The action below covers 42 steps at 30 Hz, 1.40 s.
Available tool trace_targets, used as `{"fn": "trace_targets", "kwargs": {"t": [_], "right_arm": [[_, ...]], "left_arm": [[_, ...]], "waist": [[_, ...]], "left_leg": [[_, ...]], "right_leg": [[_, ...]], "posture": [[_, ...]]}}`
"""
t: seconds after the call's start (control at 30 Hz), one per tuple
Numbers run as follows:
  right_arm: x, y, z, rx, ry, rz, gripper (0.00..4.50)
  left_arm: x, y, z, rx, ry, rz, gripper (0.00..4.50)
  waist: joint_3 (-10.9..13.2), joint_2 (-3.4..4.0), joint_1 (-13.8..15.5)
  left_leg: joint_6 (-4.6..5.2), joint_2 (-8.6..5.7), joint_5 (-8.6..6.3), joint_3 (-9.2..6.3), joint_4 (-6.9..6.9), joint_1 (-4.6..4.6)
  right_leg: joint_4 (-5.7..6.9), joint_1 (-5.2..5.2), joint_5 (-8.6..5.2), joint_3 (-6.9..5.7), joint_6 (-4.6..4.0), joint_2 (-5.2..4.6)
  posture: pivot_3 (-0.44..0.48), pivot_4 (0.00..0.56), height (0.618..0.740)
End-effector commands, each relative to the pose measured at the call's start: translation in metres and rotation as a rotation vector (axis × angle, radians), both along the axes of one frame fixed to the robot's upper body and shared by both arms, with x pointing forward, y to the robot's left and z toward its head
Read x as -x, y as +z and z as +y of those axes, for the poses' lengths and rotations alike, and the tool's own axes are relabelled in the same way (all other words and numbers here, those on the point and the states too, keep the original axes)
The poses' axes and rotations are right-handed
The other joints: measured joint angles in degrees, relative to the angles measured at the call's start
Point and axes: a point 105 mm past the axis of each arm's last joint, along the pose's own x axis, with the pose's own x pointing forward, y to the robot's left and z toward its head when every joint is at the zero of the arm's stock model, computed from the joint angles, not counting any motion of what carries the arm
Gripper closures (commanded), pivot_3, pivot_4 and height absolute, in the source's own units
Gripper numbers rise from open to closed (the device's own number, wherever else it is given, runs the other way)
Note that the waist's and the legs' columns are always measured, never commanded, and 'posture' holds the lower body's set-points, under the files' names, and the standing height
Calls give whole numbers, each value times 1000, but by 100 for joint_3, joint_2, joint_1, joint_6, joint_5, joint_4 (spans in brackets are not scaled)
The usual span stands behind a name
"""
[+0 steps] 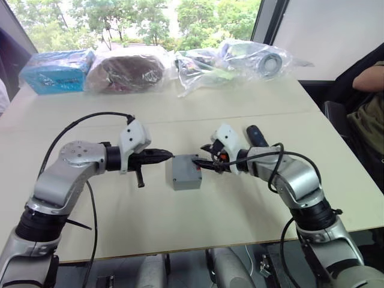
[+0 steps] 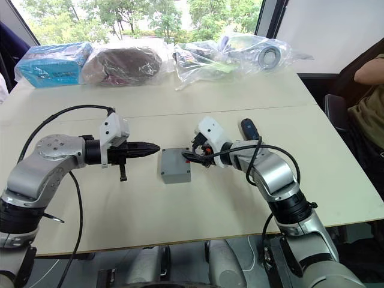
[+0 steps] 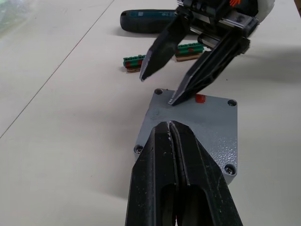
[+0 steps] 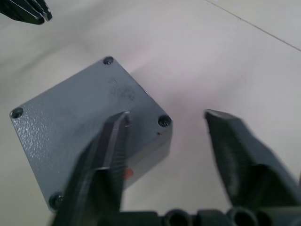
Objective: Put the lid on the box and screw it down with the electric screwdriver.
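Note:
The grey lid (image 3: 197, 125) lies flat on top of the box (image 1: 186, 180), mid-table, its corners lined up with the box. A small red mark shows on the box's side. My left gripper (image 1: 168, 156) is shut and empty, its tip just over the lid's left edge. From the other side, my right gripper (image 1: 207, 162) stands open; one finger is over the lid's right part and the other is past the edge. The dark electric screwdriver (image 1: 255, 135) lies on the table behind my right wrist, untouched.
Two green-brown connector blocks (image 3: 136, 62) lie between the box and the screwdriver. Plastic bags (image 1: 126, 72) and a blue package (image 1: 57, 71) line the far table edge. A person's arm (image 1: 369, 81) is at the right.

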Motion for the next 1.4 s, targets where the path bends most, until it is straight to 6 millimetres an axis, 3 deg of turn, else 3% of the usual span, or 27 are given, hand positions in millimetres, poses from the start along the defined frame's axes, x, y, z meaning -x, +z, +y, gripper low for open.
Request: {"fn": "trace_targets", "kwargs": {"t": [0.03,0.17,0.27,0.37,0.53,0.87,1.1,1.3,1.4], "right_arm": [[-3,50,-19,-46,-42,-82,247],[-7,67,-52,21,-155,-37,247],[-11,72,-87,169,-284,38,247],[-11,65,-112,297,-367,159,247],[-16,48,-135,385,-467,310,247],[-31,8,-158,465,-554,496,247],[-36,-9,-157,472,-530,568,247],[-40,-10,-150,450,-511,573,2358],[-46,2,-148,417,-517,534,2656]], "left_arm": [[7,16,-10,17,-64,-61,4500],[12,23,-17,28,-115,-77,4500],[15,31,-25,51,-156,-98,4500],[17,37,-31,70,-183,-119,4500],[20,40,-36,82,-201,-138,4500],[30,41,-39,88,-221,-154,4500],[34,41,-39,102,-237,-147,4500],[34,41,-37,104,-239,-132,4500],[31,38,-33,88,-225,-124,4500]], "waist": [[0,1,1],[1,1,21],[3,5,16],[2,2,5],[2,3,-16],[2,3,-3],[2,3,-12],[2,2,-16],[2,2,-30]], "left_leg": [[0,0,0,0,0,-1],[0,0,0,-2,0,-2],[0,-2,0,2,0,-2],[0,-3,0,6,0,-1],[1,1,0,9,-4,4],[1,-1,0,11,-2,-5],[1,-1,0,10,-2,-3],[1,-1,0,9,-1,-2],[1,0,0,9,-1,0]], "right_leg": [[0,0,0,0,0,0],[-1,0,0,-1,0,-1],[-3,0,0,1,-1,-3],[-5,-2,-1,4,-1,-3],[-5,-4,-1,6,-1,2],[-9,-7,-1,8,0,-2],[-7,-8,0,8,1,0],[-6,-6,0,8,0,0],[-4,-6,0,8,0,1]], "posture": [[0,150,740],[0,150,740],[0,150,740],[0,150,740],[0,150,740],[0,150,740],[0,150,740],[0,150,740],[0,150,740]]}}
